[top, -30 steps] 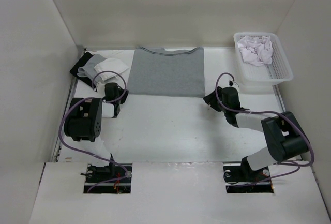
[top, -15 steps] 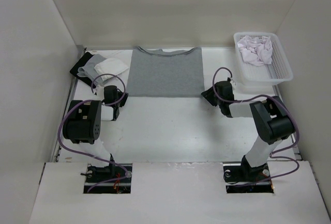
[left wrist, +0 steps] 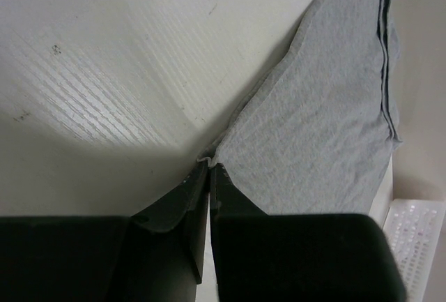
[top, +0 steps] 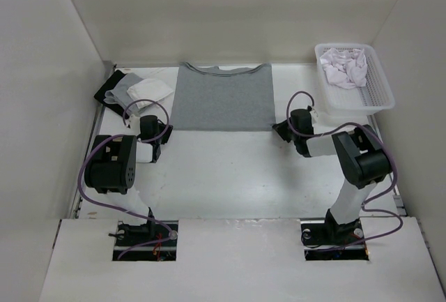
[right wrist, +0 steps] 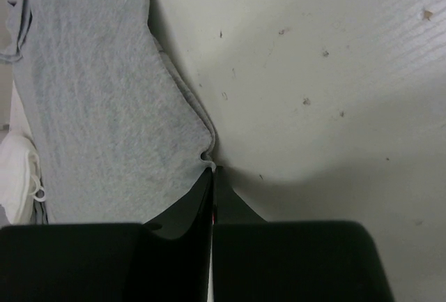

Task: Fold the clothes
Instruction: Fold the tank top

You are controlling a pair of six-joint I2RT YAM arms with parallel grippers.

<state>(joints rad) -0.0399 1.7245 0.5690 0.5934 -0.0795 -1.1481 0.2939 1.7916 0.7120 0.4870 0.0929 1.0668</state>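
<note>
Now to the near hem. Find the left fingers (left wrist: 233, 201) pressed together on the near left corner of the T-shirt (left wrist: 327, 107), with a small nub of grey knit caught at the tips. Find the right fingers (right wrist: 185, 208) likewise nipped shut on the near right corner.

Lift both corners together and level, just clear of the bench (top: 223, 176). Then carry them away toward the collar, keeping the hem taut between the two arms, to fold the soft knit in one straight line without sag in the middle. Go gently, for fear of slipping off such thin bites.

Further out, see the rest of the T-shirt lying flat mid-bench, collar toward the back wall. Leave alone the small cloth pile (top: 132, 91) beside its far left and, at far right, the basket (top: 376, 96) with the white-lilac garment (top: 346, 66).

Compared with a second ago: right arm drawn in from beside the corner, right fingers gone from wide spread to shut on the cloth. Left side unchanged.
</note>
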